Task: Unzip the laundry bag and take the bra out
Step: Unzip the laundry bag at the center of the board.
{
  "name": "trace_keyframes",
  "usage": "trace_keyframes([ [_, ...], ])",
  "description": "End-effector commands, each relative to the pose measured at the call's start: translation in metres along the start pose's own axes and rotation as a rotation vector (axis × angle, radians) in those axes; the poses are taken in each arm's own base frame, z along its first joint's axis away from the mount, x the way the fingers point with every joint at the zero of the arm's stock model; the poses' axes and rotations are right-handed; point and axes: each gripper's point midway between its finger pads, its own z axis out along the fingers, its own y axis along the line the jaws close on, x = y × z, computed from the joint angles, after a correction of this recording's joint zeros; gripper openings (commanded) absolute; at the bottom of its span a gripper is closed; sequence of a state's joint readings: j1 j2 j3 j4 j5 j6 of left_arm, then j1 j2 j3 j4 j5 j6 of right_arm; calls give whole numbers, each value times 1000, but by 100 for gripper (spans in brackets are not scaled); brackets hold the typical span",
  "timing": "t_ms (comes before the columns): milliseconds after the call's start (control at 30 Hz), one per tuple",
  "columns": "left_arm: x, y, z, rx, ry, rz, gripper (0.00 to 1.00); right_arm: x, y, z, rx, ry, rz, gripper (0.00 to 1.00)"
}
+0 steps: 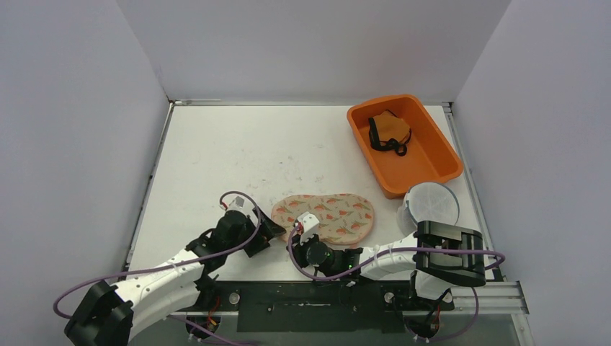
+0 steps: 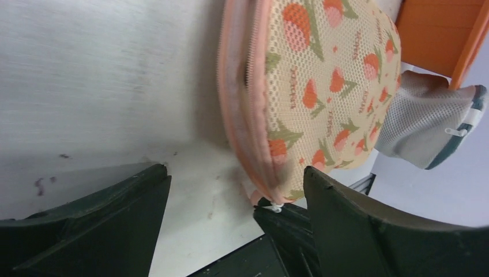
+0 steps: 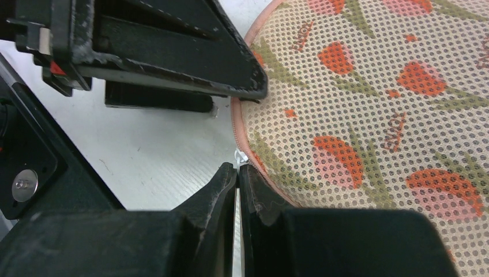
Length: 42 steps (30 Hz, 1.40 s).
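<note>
At the table's (image 1: 216,158) near edge, my left jaws gape beside the laundry bag (image 1: 333,215); my right jaws pinch its zipper pull (image 3: 240,156).

Laundry bag (image 1: 339,216): beige mesh pouch, red-and-green tulip print, pink zip edge.
Pose: lying flat.
Place: lower centre of the top view.

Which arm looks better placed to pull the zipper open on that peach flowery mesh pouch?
Probably the right. The right gripper is shut right at the small white zipper pull on the edge of the peach floral mesh laundry bag. The left gripper stands open beside the bag, holding nothing.
</note>
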State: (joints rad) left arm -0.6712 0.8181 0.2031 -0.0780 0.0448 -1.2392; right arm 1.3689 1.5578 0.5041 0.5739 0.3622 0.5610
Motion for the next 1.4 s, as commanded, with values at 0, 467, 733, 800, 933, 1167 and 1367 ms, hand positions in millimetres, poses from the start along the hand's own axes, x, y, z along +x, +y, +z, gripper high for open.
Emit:
trace_keyframes([
  [0, -2, -50, 4, 157, 3, -7, 80, -15, 10, 2, -31, -49, 37, 5],
  [467, -19, -38, 8, 88, -98, -27, 14, -16, 7, -10, -6, -51, 33, 5],
  [733, -28, -37, 4, 73, -134, -13, 0, -13, -8, -27, 37, -52, 43, 5],
  [800, -28, -36, 4, 69, -135, -12, 0, -12, -14, -32, 54, -50, 43, 5],
  [933, -29, -36, 4, 69, -138, -8, 0, -10, -28, -43, 89, -55, 53, 5],
  [1167, -32, -40, 2, 72, -147, 21, 0, -9, -46, -59, 132, -67, 70, 5],
  [1367, -46, -39, -2, 19, -166, 82, 0, -6, -49, -63, 138, -62, 55, 5],
])
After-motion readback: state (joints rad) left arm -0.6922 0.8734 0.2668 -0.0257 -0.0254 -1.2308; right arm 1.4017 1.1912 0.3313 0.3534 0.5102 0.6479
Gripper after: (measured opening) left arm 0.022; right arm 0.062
